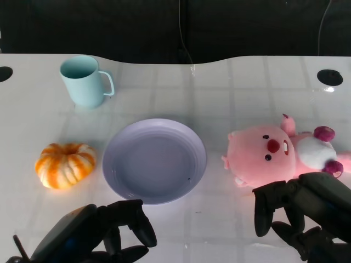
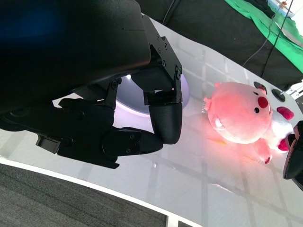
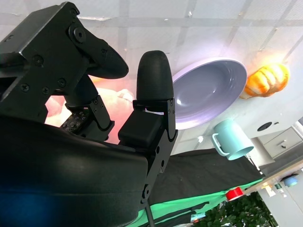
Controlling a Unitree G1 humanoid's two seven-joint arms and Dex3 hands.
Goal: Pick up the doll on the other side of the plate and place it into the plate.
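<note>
While the right hand (image 1: 299,211) waits nearly closed just by the pink doll (image 1: 274,153), grab its soft middle; then lift to the plate (image 1: 118,150)

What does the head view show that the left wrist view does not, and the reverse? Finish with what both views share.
Only the head view shows the orange pumpkin, the light blue mug and the whole purple plate lying empty. Only the left wrist view shows the left hand close up with its fingers curled over nothing, and green cloth beyond the table. Both show the pink doll lying on the white table beside the plate, with the right hand near it but not holding it.
</note>
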